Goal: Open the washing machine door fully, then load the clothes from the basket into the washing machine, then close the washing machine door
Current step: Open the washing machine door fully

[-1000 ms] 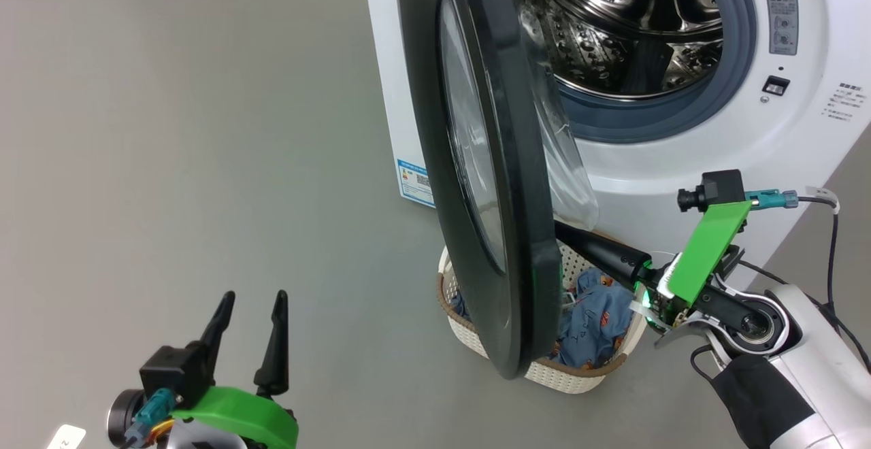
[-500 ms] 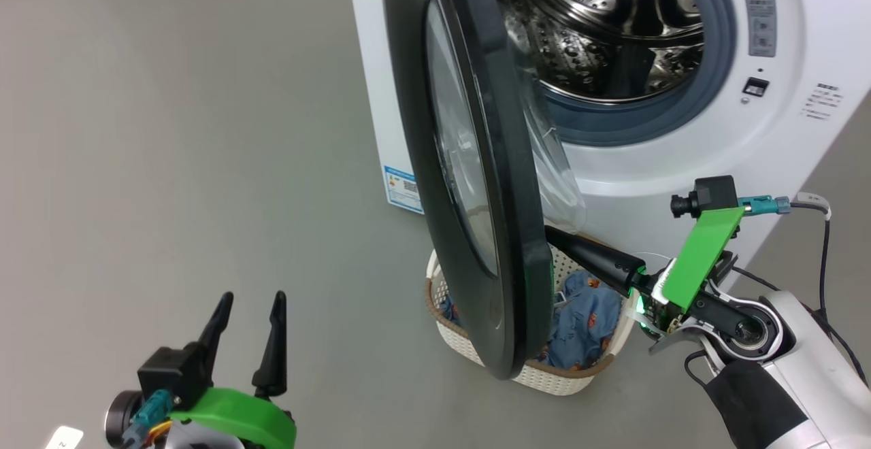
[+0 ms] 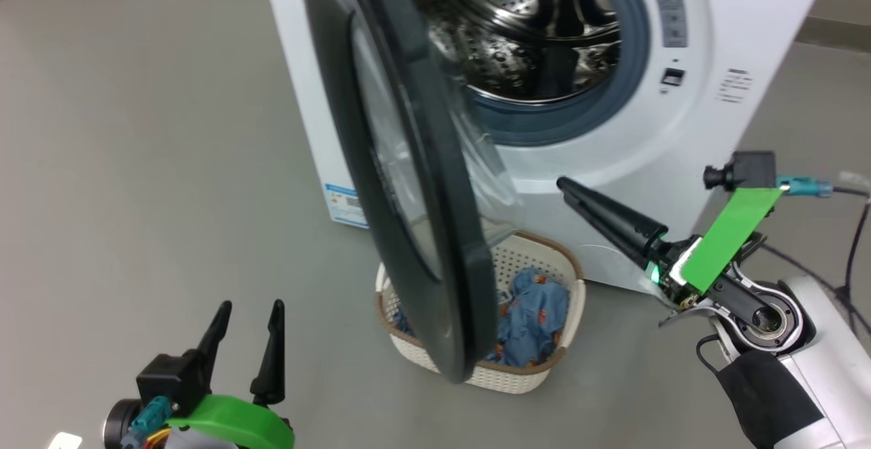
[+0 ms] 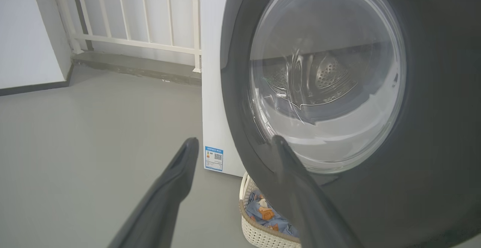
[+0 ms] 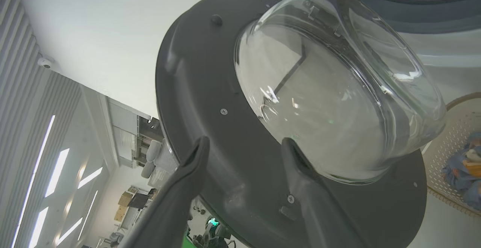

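The washing machine (image 3: 626, 156) stands at the top with its steel drum (image 3: 517, 27) exposed. The washing machine door (image 3: 456, 252) stands swung out, edge-on to the head view, its glass bowl (image 5: 330, 101) facing the drum. Below the door sits the basket (image 3: 503, 377) holding the blue printed clothes (image 3: 531, 313). My right gripper (image 3: 568, 187) hangs to the right of the door, clear of it, fingers (image 5: 195, 165) apart and empty. My left gripper (image 3: 248, 307) is open at the lower left, facing the door's outer side (image 4: 432, 127) from a distance.
Grey floor (image 3: 136, 163) stretches wide to the left of the machine. A blue label (image 4: 214, 158) marks the machine's side. A white railing (image 4: 131, 41) and a wall stand behind the machine. The basket (image 4: 263, 236) sits against the machine's front.
The head camera has shifted, sliding the scene left. My right gripper has drawn back up and to the right, out from behind the door's lower edge. The left gripper has moved a little nearer to the door.
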`<state>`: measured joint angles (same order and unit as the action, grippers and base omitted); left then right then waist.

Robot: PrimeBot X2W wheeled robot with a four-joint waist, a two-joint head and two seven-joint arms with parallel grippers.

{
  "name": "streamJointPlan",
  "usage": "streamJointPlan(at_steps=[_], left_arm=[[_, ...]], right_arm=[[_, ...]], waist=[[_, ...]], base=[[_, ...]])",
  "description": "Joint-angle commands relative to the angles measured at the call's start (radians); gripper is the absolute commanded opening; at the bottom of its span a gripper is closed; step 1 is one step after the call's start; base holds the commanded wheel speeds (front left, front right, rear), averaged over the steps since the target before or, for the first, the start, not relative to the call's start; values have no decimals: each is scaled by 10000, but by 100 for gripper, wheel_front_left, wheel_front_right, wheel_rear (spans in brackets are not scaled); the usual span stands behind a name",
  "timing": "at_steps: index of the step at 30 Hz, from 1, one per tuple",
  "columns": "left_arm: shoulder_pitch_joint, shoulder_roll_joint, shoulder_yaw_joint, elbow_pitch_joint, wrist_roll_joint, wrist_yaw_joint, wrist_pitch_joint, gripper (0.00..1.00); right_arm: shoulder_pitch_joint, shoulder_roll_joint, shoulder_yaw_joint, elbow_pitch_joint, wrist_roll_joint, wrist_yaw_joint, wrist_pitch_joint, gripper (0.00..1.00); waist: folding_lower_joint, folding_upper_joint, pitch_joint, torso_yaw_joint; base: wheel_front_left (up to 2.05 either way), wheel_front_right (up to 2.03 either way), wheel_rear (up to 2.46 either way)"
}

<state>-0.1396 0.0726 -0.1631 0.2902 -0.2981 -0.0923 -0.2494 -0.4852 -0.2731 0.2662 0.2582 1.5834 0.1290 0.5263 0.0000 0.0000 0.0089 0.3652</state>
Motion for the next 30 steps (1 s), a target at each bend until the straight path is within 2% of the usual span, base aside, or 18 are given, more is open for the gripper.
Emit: streamJointPlan(at_steps=[1, 6, 14, 25, 30], left_arm=[[-168, 241, 280, -254, -86, 56, -53, 100], [-164, 282, 240, -260, -23, 142, -64, 100], [-133, 315, 361, -325, -47, 222, -95, 100], [33, 302, 502, -541, -45, 359, -117, 100], [128, 287, 575, -643, -53, 410, -120, 100]], right_arm=[[133, -52, 39, -605, -392, 17, -328, 100], [442, -381, 325, -1369, -1473, 17, -1434, 100], [874, -1024, 769, -1637, -2622, 17, -3273, 100], [1659, -2152, 1301, -1224, -4669, 17, -6198, 100], [2094, -2146, 1013, -595, -5769, 17, -7290, 100]], waist=[[0, 0, -117, -495], [0, 0, -169, -1054], [0, 0, -219, -1786], [0, 0, -242, -2603], [0, 0, -225, -2824]], base=[[0, 0, 0], [0, 0, 0], [0, 0, 0], [0, 0, 0], [0, 0, 0]])
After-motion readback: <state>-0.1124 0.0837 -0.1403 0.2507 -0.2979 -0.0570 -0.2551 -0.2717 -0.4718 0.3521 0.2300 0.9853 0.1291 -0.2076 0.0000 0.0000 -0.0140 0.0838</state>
